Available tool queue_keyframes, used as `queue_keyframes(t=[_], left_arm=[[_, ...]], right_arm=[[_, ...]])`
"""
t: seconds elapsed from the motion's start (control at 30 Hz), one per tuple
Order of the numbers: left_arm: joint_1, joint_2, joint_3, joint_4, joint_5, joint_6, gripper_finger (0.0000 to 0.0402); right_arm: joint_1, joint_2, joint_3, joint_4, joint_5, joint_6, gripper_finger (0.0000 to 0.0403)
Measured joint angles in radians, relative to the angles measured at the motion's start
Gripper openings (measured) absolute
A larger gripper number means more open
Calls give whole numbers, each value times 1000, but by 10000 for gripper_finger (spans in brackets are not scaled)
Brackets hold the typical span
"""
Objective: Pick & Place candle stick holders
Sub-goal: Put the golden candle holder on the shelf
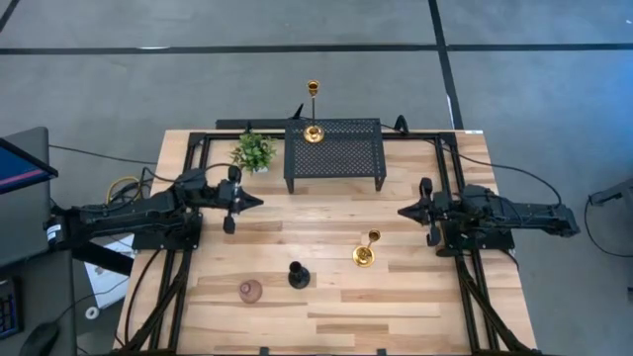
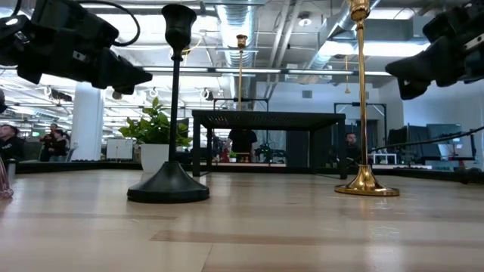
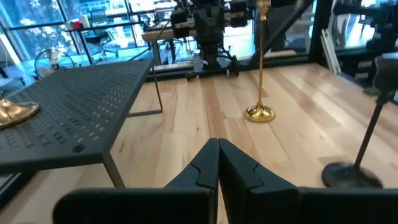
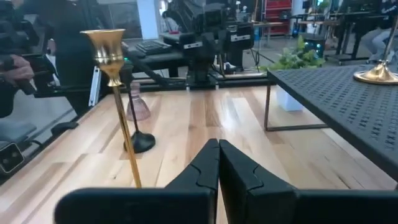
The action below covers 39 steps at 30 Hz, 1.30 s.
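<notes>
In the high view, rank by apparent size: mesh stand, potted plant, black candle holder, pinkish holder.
1. Black mesh stand, clearly largest.
2. Green potted plant.
3. Black candle holder and pinkish-brown round holder: footprints look about alike from above, so no ranking.

Camera positions, 4 views, referenced to the black mesh stand (image 1: 333,154).

1. High view: overhead, facing straight down, far enough to take in the whole table (image 1: 415,297) and the stand at its far edge.
2. Low view: at tabletop level, facing level across the table toward the stand (image 2: 265,117) and the room behind it.
3. Left wrist view: close above the tabletop, beside the stand (image 3: 62,124), facing the opposite arm.
4. Right wrist view: mirrored, stand (image 4: 339,102) alongside.

All 4 views share the stand.
</notes>
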<state>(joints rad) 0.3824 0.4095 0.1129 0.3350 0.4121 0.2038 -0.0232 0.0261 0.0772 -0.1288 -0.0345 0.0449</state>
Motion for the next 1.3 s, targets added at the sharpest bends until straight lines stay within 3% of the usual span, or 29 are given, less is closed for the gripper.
queue_keyframes(t=[0.27, 0.4, 0.57, 0.67, 1.0, 1.13, 1.3], left_arm=[[0, 0, 0, 21, 0, -27, 5], [0, 0, 0, 26, 0, -28, 4], [0, 0, 1, 32, 1, -29, 4], [0, 0, 1, 33, 2, -31, 5], [0, 0, 1, 45, 2, -52, 5], [0, 0, 1, 49, 2, -52, 5], [0, 0, 1, 49, 0, -53, 5]], right_arm=[[40, 24, 0, 1, -148, -60, 0], [55, 81, 0, 3, -128, -101, 0], [55, 160, 0, 80, -24, -18, 3], [64, 199, 0, 119, -43, -18, 28], [105, 317, 0, 171, -17, -18, 166], [131, 401, 0, 289, -17, -18, 179], [163, 517, 0, 443, -17, -25, 166]])
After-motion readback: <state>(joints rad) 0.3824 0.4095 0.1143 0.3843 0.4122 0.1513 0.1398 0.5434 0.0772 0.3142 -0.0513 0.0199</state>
